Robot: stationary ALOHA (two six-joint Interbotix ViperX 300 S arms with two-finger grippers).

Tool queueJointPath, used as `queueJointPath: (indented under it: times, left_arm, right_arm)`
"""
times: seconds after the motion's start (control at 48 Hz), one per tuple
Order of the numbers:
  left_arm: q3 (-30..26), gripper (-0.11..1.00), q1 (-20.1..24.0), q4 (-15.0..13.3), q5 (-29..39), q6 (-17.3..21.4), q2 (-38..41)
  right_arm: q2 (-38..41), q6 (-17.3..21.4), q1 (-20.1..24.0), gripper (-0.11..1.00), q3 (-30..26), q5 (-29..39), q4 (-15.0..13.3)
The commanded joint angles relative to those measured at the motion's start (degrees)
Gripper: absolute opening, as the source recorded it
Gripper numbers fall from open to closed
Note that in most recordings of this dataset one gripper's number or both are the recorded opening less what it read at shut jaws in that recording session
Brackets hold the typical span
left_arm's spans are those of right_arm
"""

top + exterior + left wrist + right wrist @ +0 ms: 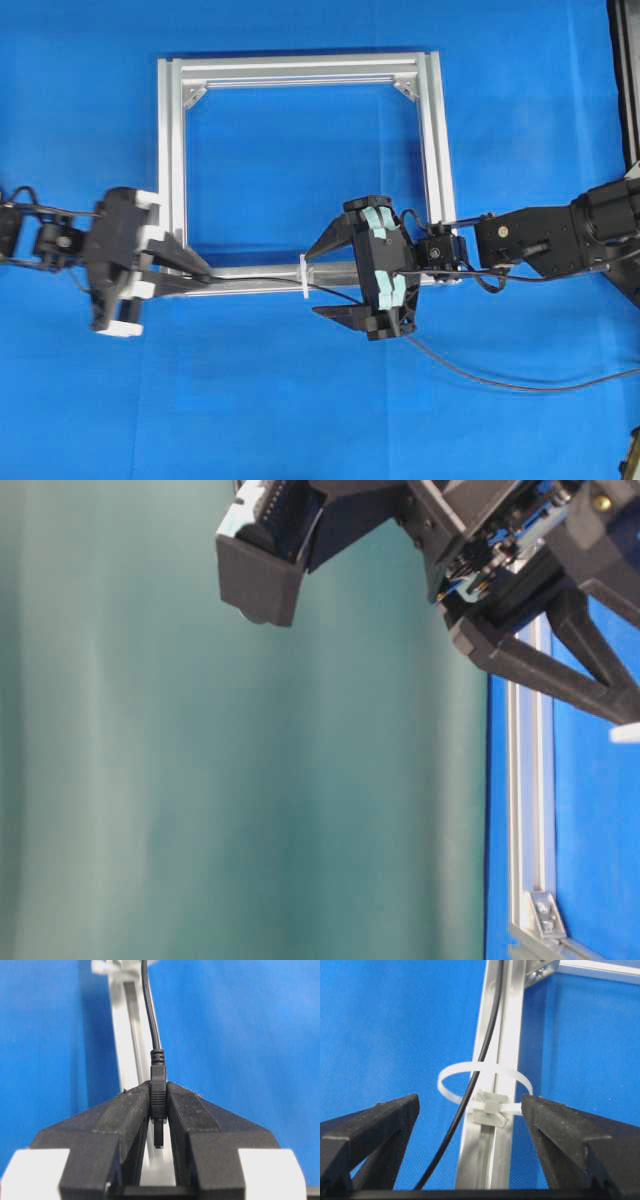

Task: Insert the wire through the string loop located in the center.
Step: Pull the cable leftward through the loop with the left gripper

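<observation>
The wire [470, 375] is a thin black cable that runs from the lower right under my right gripper and along the frame's near bar. It passes through the string loop [303, 278], a small white zip-tie ring on that bar. In the right wrist view the wire [485, 1045] goes through the string loop [451, 1074]. My left gripper [205, 272] is shut on the wire's dark plug [158, 1092], left of the loop. My right gripper [335, 275] stands open just right of the loop, one finger on each side of the bar; its fingers [385, 1120] touch nothing.
The silver aluminium frame [438, 150] lies flat on the blue cloth; its rail [530, 780] also shows in the table-level view. A black stand edge [628, 80] is at the far right. Bare blue cloth lies in front of the frame.
</observation>
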Motion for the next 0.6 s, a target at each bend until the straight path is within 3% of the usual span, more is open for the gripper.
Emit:
queueJointPath:
  times: [0.0,0.333,0.584]
  left_arm:
    - [2.02,0.09,-0.53,0.09,-0.53,-1.14,-3.52]
    - [10.37,0.09,-5.45,0.09,0.26,-2.99,-14.59]
    - [11.34,0.09,-6.5,0.26,4.83,-2.29,-19.51]
  right_arm:
    - [-1.23,-0.09,-0.09,0.9,-0.62,-0.09,0.0]
    - [-1.41,0.09,0.0,0.9,-0.97,-0.09,0.09]
    - [-1.41,0.35,0.0,0.9,-1.67,1.49,0.35]
